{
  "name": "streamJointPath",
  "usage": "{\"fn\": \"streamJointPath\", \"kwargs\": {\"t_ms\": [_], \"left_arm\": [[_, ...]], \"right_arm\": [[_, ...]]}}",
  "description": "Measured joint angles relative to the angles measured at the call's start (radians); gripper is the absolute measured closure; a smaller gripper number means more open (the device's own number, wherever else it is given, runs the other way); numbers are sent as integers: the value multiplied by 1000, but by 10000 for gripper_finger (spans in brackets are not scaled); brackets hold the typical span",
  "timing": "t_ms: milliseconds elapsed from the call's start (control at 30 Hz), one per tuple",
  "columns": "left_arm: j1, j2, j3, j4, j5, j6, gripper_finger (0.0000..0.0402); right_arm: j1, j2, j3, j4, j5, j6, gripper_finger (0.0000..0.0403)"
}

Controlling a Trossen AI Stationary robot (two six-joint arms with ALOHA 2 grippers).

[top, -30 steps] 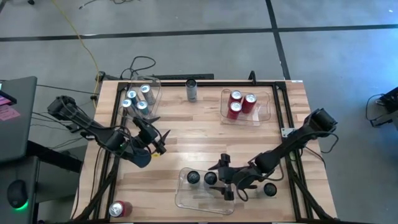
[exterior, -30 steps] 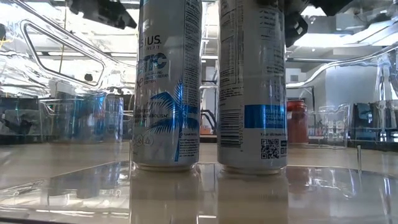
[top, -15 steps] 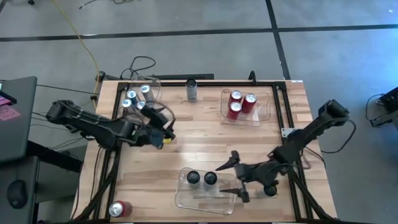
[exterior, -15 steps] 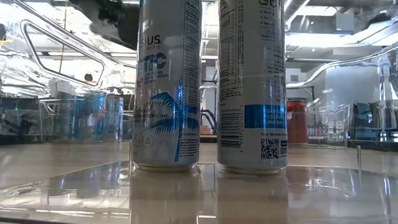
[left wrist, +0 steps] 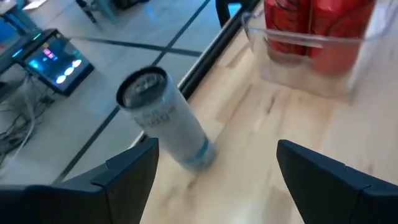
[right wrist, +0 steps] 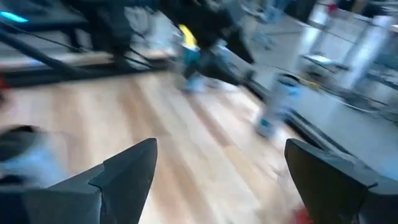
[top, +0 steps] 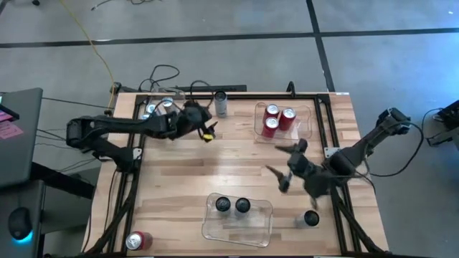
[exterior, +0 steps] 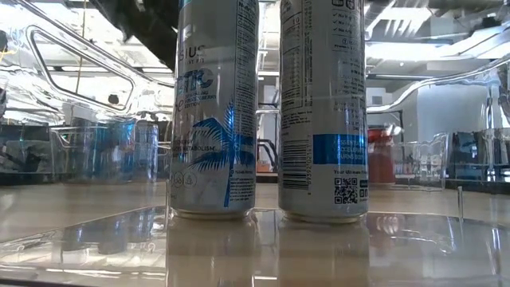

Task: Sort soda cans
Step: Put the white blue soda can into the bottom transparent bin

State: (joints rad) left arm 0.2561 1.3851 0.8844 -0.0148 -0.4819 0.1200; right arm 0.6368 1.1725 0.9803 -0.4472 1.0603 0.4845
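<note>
Since before, the left gripper, spread empty, has swung beside the upright silver-blue can.

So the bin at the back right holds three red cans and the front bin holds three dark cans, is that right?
Not quite. The back right bin does hold three red cans, but the high view shows only two dark cans in the front bin. A third dark can stands outside it on the table.
</note>
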Motion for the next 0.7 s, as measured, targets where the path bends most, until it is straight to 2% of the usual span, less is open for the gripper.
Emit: {"fn": "streamJointPath", "kwargs": {"t_ms": [100,233,500,700], "left_arm": [[75,36,0,86,90,46,77],[156,77,0,149,109,92,69],[269,103,0,139,130,134,43],[351,112,0,203,440,124,13]], "right_arm": [[-49,5,-1,-61,2,14,35],[-88,10,-1,-121,-7,16,35],[-231,10,-1,-336,-14,123,35],[-322,11,-1,-332,-80,86,35]]}}
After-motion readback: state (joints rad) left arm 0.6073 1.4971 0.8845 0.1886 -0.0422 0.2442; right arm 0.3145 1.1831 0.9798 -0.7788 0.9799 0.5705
